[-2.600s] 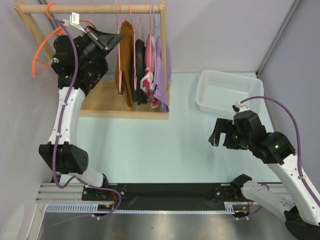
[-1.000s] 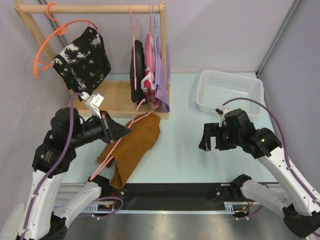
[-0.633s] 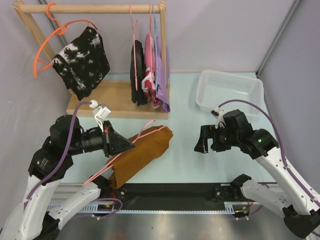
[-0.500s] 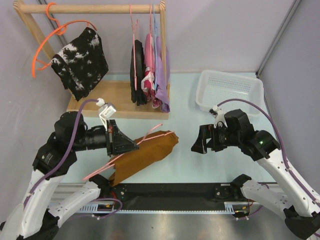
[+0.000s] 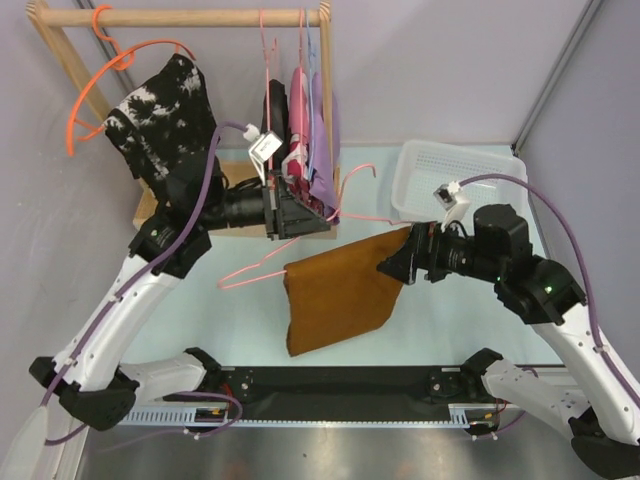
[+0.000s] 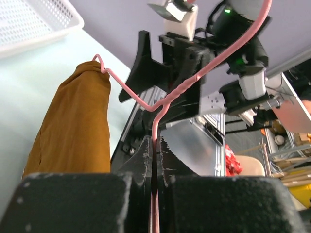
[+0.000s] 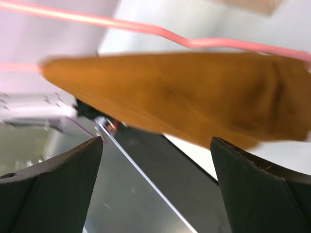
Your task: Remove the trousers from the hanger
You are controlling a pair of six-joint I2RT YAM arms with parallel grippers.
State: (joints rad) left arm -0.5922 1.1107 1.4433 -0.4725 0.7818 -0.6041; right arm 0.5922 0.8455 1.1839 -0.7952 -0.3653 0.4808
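The rust-brown trousers (image 5: 335, 290) hang folded over the bar of the thin pink hanger (image 5: 362, 171), held in the air above the table's middle. My left gripper (image 5: 318, 222) is shut on the hanger's wire just below the hook. The left wrist view shows the fingers (image 6: 155, 153) pinched on the pink wire (image 6: 194, 80), with the trousers (image 6: 73, 131) hanging at the left. My right gripper (image 5: 393, 264) is open at the trousers' upper right corner. In the right wrist view the open gripper (image 7: 155, 167) sits just below the trousers (image 7: 184, 92) and the hanger (image 7: 146, 30).
A wooden rack (image 5: 190, 17) at the back left carries several hung garments (image 5: 305, 150). A large orange round hanger (image 5: 85, 95) on it holds a black-and-white mottled garment (image 5: 160, 115). A white basket (image 5: 460, 175) stands at the back right.
My left arm has brought the hanger and trousers from the rack at the back left to the middle. My right gripper has moved left to the trousers' edge.
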